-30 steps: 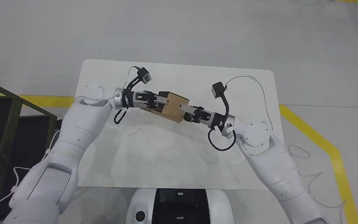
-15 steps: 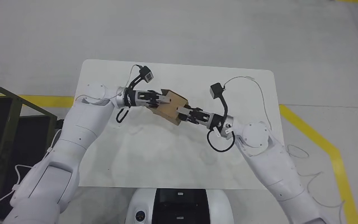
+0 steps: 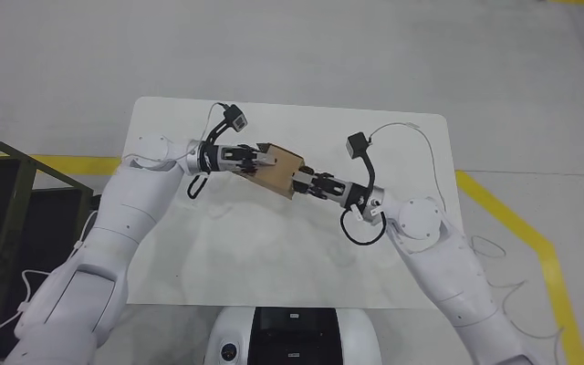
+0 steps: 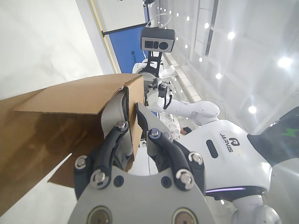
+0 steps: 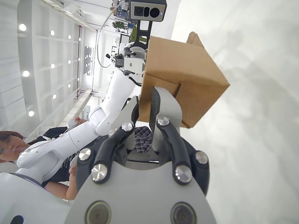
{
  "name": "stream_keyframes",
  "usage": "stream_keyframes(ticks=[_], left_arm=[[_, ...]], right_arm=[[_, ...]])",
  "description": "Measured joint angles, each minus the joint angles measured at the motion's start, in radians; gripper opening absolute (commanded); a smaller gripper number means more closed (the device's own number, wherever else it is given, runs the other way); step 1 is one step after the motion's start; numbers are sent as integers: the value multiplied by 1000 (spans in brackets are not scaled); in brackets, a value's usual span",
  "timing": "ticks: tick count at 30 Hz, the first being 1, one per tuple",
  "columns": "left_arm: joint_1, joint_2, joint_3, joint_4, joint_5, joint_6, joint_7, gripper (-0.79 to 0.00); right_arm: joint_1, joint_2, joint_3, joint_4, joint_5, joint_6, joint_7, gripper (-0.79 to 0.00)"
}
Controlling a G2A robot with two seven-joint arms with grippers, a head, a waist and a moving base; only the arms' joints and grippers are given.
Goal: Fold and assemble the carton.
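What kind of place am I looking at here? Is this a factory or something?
Likely a big indoor robot lab or demo hall, not a home. Yellow floor lines run beside the white table, rows of spotlights shine overhead, and a blue partition stands in the background.

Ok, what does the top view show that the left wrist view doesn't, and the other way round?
Top view: the table in full outline, with both arms meeting the carton from opposite ends over it. Left wrist view: the carton's open end up close, with the left jaws pinching one cardboard wall, one jaw inside and one outside. Both: the brown carton held by the left jaws, and the right arm's wrist camera beyond it.
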Motion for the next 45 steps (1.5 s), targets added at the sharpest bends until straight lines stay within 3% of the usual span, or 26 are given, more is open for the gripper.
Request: stream_keyframes(ticks=[9, 16, 30, 36, 45], left_arm=[[6, 10, -34, 20, -32, 15, -15, -785], [24, 6, -78, 22, -267, 108, -107, -785], [10, 48, 30, -80, -562, 229, -106, -785], [-18, 65, 78, -72, -564, 234, -106, -785], [-118, 64, 157, 70, -401, 119, -106, -785]], right_arm=[[-37, 11, 49, -41, 11, -9, 3, 0], [-60, 16, 78, -55, 61, -96, 39, 0], [-83, 22, 117, -84, 143, -208, 57, 0], [-76, 20, 114, -87, 150, -227, 48, 0], [-48, 20, 104, -91, 122, -190, 60, 0]])
